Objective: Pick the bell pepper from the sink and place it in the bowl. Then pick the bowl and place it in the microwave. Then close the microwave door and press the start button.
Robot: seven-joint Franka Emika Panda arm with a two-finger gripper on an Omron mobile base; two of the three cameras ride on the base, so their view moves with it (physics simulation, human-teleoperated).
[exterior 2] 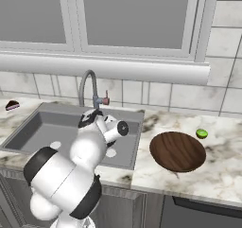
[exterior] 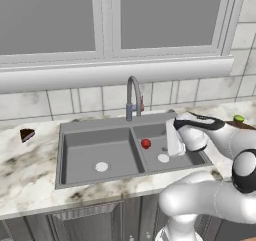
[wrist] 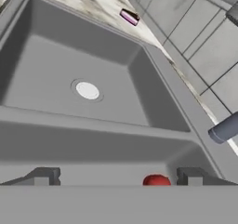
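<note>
Starting at the bell pepper (exterior: 145, 144) in the sink's (exterior: 95, 130) right basin near the divider, we see our arm bent low over that basin, claw (wrist: 116, 177) wide open, empty, pepper between its fingertips' line.

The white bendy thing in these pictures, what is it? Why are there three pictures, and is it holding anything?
It's a robot arm with a two-finger gripper. Two cameras ride behind it, left and right, looking down at the same kitchen sink. The third camera sits on its hand, so you see its dark fingertips at the bottom. A small red bell pepper lies in the sink basin, close to the fingers. The gripper is open and holds nothing. A brown bowl waits on the counter beside the sink, with a little green thing near it.
</note>
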